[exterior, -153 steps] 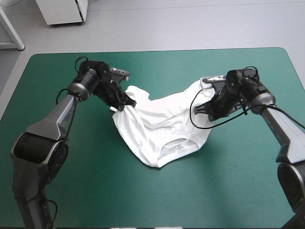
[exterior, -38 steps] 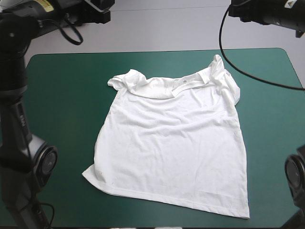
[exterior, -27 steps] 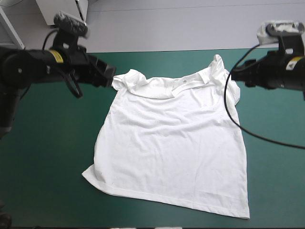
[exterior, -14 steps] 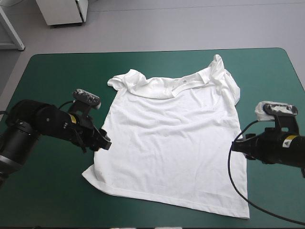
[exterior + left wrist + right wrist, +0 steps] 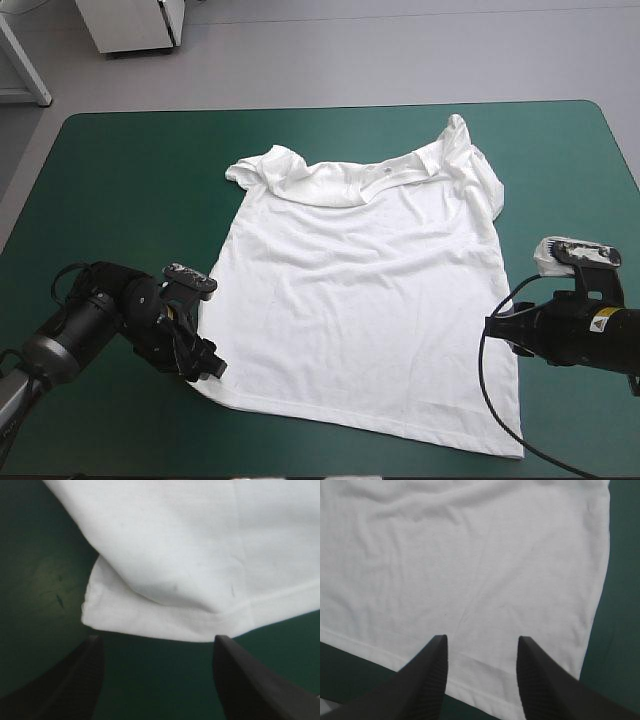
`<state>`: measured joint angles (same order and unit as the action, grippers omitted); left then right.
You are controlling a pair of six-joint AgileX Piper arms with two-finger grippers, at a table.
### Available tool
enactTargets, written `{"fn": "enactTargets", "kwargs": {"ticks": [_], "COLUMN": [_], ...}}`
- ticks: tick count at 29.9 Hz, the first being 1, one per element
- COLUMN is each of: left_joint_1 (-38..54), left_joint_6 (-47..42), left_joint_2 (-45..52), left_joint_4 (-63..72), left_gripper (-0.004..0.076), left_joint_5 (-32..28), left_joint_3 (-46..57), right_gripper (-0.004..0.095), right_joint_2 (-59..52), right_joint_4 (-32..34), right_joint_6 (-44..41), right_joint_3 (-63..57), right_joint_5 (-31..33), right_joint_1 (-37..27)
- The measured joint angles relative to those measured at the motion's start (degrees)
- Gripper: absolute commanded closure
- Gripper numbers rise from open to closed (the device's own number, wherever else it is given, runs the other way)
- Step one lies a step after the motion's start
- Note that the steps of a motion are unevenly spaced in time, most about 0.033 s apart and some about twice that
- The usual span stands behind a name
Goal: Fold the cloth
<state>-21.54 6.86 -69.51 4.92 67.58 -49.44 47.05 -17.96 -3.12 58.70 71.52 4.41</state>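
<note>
The white short-sleeved T-shirt (image 5: 360,290) lies flat mid-frame on the teal-green counter (image 5: 120,170), and the black-finned left tool (image 5: 157,639) at its lower-left hem corner and right tool (image 5: 482,638) over its lower-right edge, fingers apart, probably must next pinch the hem.

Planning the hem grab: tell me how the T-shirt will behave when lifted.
Likely floppy: the T-shirt lies flat with soft wrinkles and a rumpled collar, so it should drape. Probably light: its hem corner lies doubled over ahead of the open left gripper.

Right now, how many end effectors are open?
2. The left end effector is at the near left corner of the T-shirt; the right end effector is at its right edge.
</note>
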Motion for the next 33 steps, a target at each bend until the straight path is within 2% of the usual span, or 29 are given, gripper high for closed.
{"fn": "enactTargets", "kwargs": {"ticks": [9, 15, 21, 23, 27, 28, 33], "left_joint_1": [0.00, 0.00, 0.00, 0.00, -0.05, -0.05, -0.05], "left_joint_6": [-4.05, -5.91, -6.21, -6.21, -6.21, -6.21, -6.21], "left_joint_2": [-0.08, -4.16, -9.79, -10.53, -11.42, -11.40, -11.58], "left_joint_4": [-4.53, -6.20, -6.92, -6.88, -5.43, -4.92, -4.92], "left_gripper": [0.0304, 0.0304, 0.0309, 0.0369, 0.0676, 0.0731, 0.0733], "left_joint_5": [-7.61, -11.81, -12.58, -12.22, -11.58, -11.53, -11.80], "left_joint_3": [5.41, 6.01, 5.51, 5.14, 4.82, 4.81, 4.63], "right_gripper": [0.0492, 0.0492, 0.0533, 0.0536, 0.0519, 0.0496, 0.0386], "right_joint_2": [0.00, -0.01, -0.01, -0.01, -0.01, -0.01, -0.01], "right_joint_4": [-0.07, -0.24, -0.29, -0.29, 1.04, 1.79, 5.67], "right_joint_6": [0.00, 0.00, 0.00, 0.00, 0.00, 0.00, 0.81], "right_joint_3": [0.00, 0.00, -0.02, -0.02, -0.13, -0.36, -4.81], "right_joint_5": [0.00, 0.00, 0.00, 0.00, 0.00, 0.00, -0.12], "right_joint_1": [0.00, 0.00, 0.00, 0.00, 0.00, 0.00, 0.00]}}
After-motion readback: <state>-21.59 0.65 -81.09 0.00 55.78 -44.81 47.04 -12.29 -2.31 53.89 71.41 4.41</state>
